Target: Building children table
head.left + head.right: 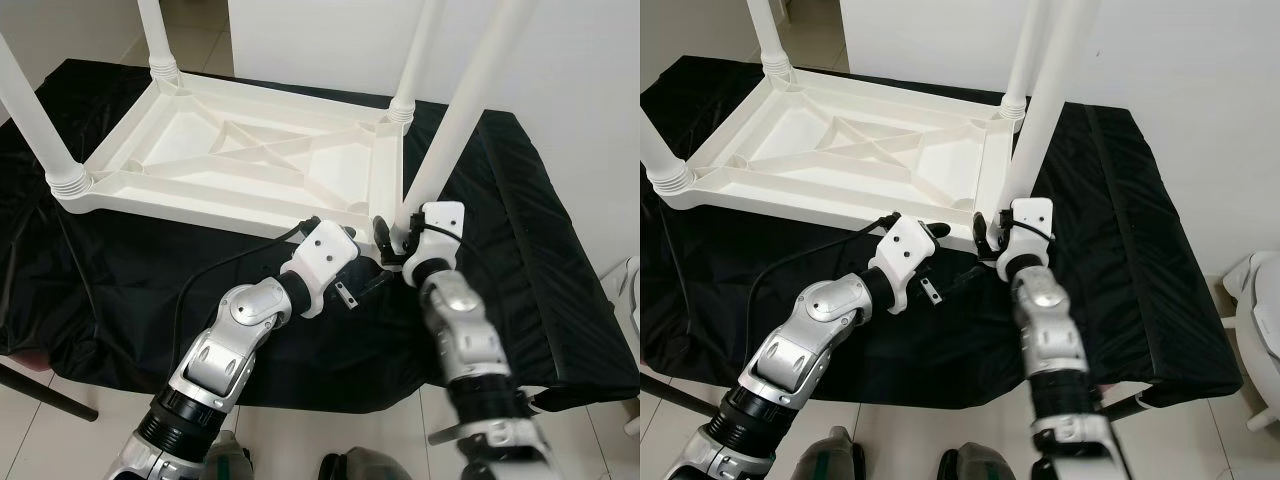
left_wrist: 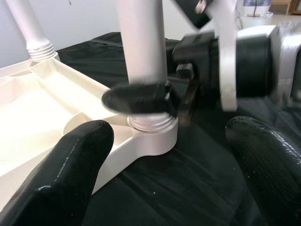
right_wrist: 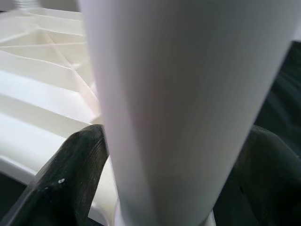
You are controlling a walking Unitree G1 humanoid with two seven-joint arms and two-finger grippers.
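A white plastic table point(image 1: 240, 150) lies upside down on a black cloth point(image 1: 520, 230). Three white legs stand screwed into its corners: near left point(image 1: 35, 120), far left point(image 1: 155, 35) and far right point(image 1: 415, 60). The fourth leg point(image 1: 455, 110) stands tilted at the near right corner socket point(image 2: 150, 136). My right gripper point(image 1: 392, 240) is open around this leg point(image 3: 178, 94) just above its threaded base, one finger point(image 2: 136, 99) across its front. My left gripper point(image 1: 365, 283) is open just in front of that corner, its fingers point(image 2: 70, 174) spread wide and holding nothing.
The black cloth covers a low platform that drops off at the near edge onto a pale tiled floor point(image 1: 60, 440). A white wall point(image 1: 560, 50) rises behind. A white object point(image 1: 630, 290) stands at the far right edge. A black cable point(image 1: 200, 280) trails from my left arm.
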